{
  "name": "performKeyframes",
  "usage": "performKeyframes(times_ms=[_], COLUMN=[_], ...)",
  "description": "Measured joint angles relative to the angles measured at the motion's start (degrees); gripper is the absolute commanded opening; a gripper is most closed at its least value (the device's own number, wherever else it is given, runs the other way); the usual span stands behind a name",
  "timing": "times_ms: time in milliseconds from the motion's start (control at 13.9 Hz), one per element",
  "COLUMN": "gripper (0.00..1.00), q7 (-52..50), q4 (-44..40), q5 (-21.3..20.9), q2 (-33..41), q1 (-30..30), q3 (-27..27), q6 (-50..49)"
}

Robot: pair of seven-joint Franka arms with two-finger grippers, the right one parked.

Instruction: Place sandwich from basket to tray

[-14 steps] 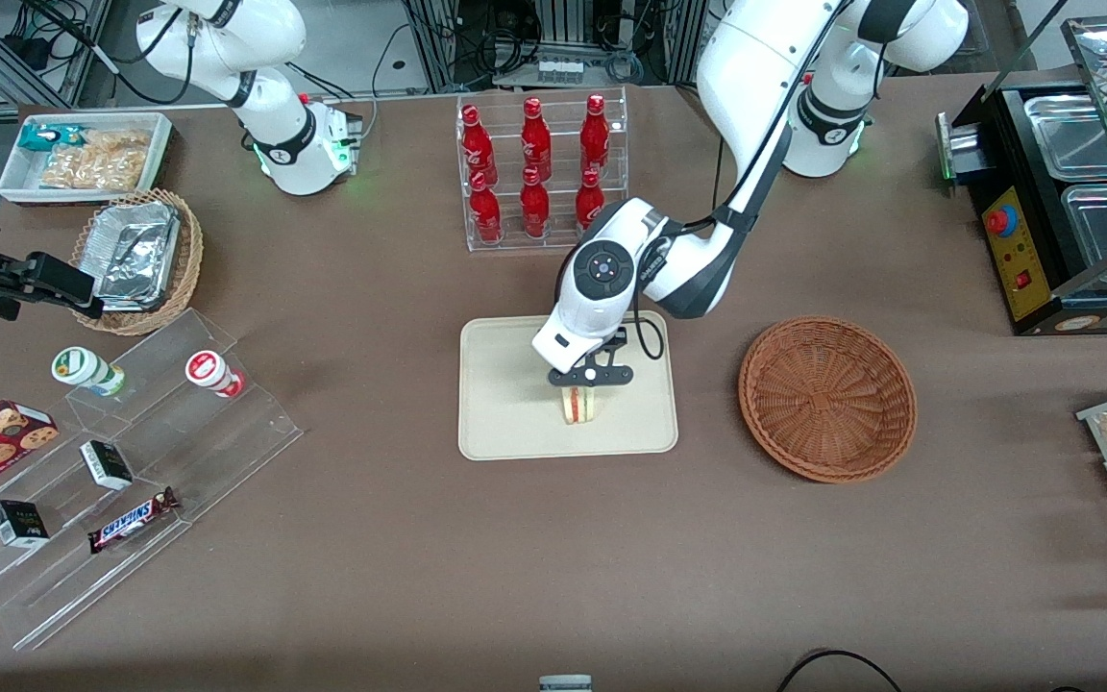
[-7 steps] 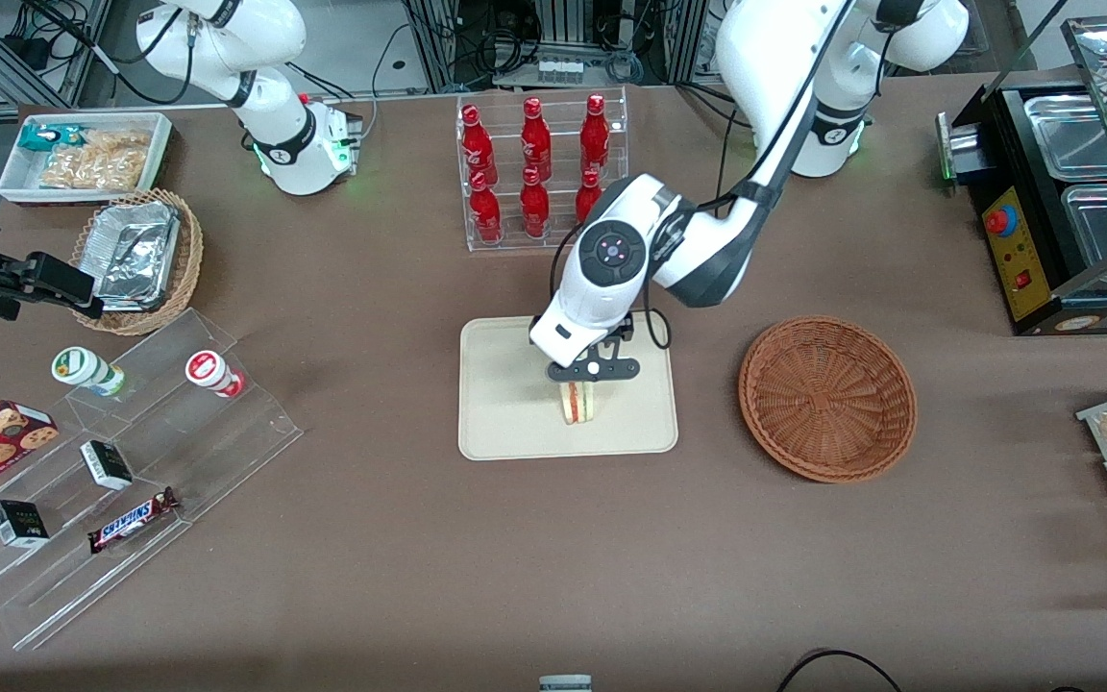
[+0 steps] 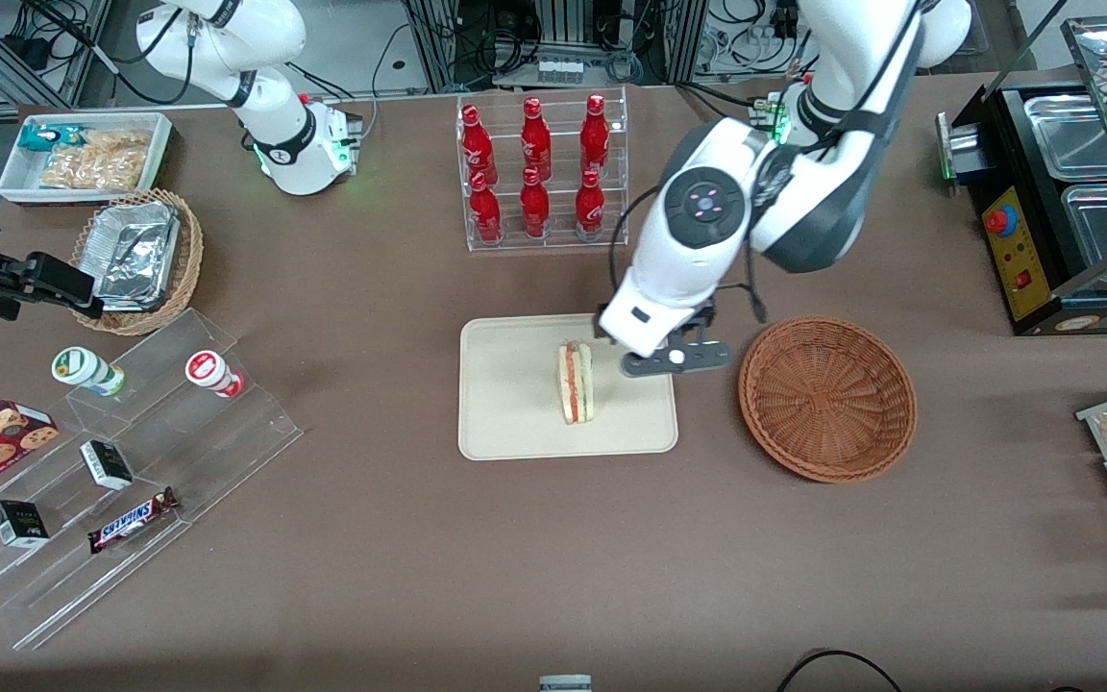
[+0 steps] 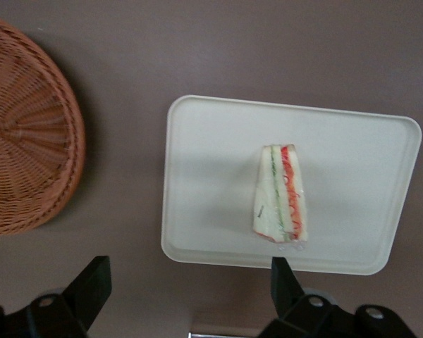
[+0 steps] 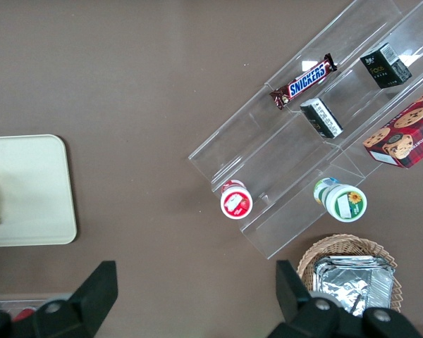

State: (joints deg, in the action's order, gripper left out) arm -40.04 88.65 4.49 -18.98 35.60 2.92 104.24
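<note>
One sandwich [image 3: 576, 383] is what I have on the tray [image 3: 515, 423], standing on its edge with the red, orange and green filling stripes turned up, its narrow end pointing toward the front camera. In the left wrist view the sandwich [image 4: 281, 193] sits inside the tray [image 4: 211, 183], toward the rim closest to the gripper's fingers, with bare cream surface all round it and nothing touching it.

My gripper [image 3: 675, 358] hangs above the tray's edge on the basket's side, between the sandwich and the basket [image 3: 828, 398], raised clear of both. Its fingers [image 4: 92, 285] are spread wide apart and hold nothing; from the wrist camera I see brown table between the two dark tips.

I see the basket [image 4: 28, 141] with nothing in it, resting on the table just beside the tray, toward the working arm's end. Farther from the front camera than the tray stands a clear rack of red bottles [image 3: 536, 168]. Toward the parked arm's end I can make out a clear stepped display [image 3: 131, 461] with a Snickers bar [image 3: 132, 520], small boxes and two round tubs, and farther off a tan wicker basket holding foil containers [image 3: 135, 252].
</note>
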Motion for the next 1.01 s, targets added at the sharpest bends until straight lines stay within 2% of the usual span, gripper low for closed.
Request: performKeyframes(times_ms=[288,647,1007], gripper=[1.0,1.0,1.0], q7=[0.75,12.6,18.44], q4=[0.89,3.58,7.7], q5=[-0.84,-0.91,-1.13], q2=[3.64,5.48,12.99], q1=[-8.6,-17.96,-24.55], q3=[0.2,0.21,-0.09], q6=[-8.82,-10.68,-13.79])
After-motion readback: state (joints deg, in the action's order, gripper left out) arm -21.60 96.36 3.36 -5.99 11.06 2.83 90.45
